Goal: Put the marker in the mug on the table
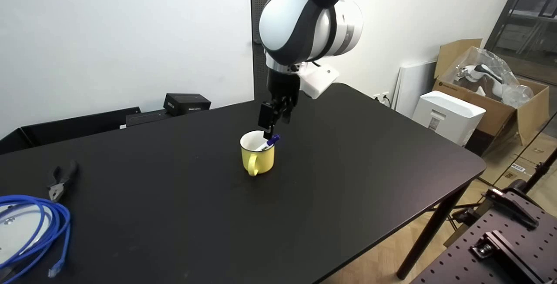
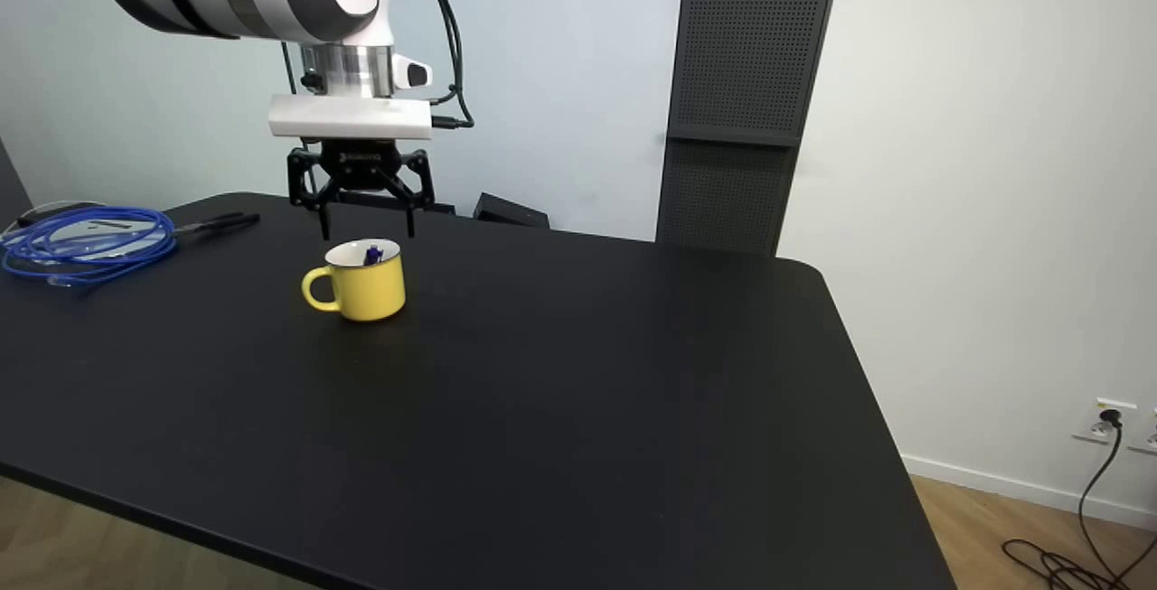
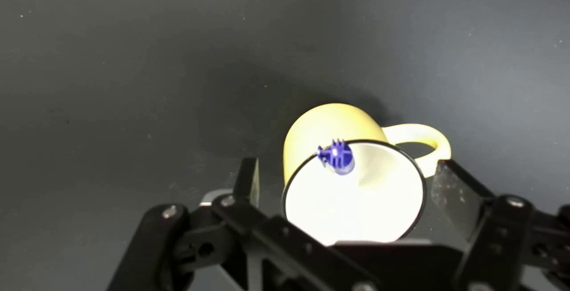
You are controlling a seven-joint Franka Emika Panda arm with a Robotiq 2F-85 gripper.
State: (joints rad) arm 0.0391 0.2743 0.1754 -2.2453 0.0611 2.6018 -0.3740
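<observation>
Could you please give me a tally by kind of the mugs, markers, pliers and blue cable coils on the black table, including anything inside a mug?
Mug: 1
Marker, tilted inside it: 1
Pliers: 1 pair
Blue network cable coil: 1
Total: 4

Across the views there is one marker point(image 1: 273, 139), one yellow mug point(image 2: 372, 292) with one handle point(image 1: 252, 166), one arm point(image 1: 280, 27) carrying one tool point(image 2: 369, 236) with two fingers point(image 3: 458, 195), one black surface point(image 2: 633, 409), one pair of pliers point(image 1: 56, 191), one coiled blue cable point(image 1: 26, 199), one open cardboard box point(image 1: 500, 118) and one white box-shaped unit point(image 1: 448, 121).
</observation>
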